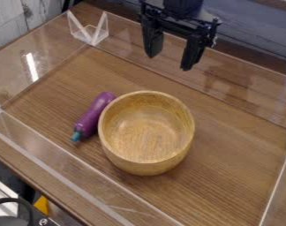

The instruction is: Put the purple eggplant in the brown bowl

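Note:
The purple eggplant [94,114] lies on the wooden table just left of the brown bowl [146,131], its teal stem end pointing toward the front left. It rests close against the bowl's left wall; the bowl itself holds nothing. My gripper [169,55] hangs above the table at the back, beyond the bowl, pointing down. Its two dark fingers stand apart with nothing between them.
Clear acrylic walls [27,66] fence the table on all sides. A clear corner bracket [89,29] sits at the back left, where two walls meet. Bare wooden surface [240,132] stretches right of the bowl.

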{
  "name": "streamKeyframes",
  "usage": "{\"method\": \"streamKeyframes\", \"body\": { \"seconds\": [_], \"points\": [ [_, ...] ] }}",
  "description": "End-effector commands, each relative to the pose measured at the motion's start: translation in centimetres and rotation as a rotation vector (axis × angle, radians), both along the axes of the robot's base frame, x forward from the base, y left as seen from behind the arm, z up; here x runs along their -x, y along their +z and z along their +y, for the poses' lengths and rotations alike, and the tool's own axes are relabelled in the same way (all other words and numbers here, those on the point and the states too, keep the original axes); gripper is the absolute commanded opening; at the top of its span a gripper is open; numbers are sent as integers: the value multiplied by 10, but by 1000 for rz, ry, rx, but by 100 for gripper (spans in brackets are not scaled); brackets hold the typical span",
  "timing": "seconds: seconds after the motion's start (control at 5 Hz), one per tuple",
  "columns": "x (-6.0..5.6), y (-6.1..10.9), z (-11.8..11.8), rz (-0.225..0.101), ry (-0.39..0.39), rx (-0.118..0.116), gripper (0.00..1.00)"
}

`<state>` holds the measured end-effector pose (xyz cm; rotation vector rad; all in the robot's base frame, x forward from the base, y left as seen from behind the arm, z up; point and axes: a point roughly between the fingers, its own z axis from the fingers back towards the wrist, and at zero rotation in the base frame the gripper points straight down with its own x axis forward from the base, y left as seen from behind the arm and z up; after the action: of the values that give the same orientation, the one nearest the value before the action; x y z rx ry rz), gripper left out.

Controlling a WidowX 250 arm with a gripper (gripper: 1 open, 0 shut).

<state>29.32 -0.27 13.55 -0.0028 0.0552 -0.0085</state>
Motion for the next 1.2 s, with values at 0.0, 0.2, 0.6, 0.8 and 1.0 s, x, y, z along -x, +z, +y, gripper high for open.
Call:
{"method": "streamKeyframes", "body": {
  "seconds": [0.0,0.2,0.6,0.8,1.0],
  "points": [
    [2,-6,0,17,3,3,100],
    [11,-8,20,7,31,8,100],
    [31,-6,72,-41,87,-3,100],
    [39,-10,83,-51,109,-5,100],
    [43,-16,89,-55,123,-8,100]
  ]
}}
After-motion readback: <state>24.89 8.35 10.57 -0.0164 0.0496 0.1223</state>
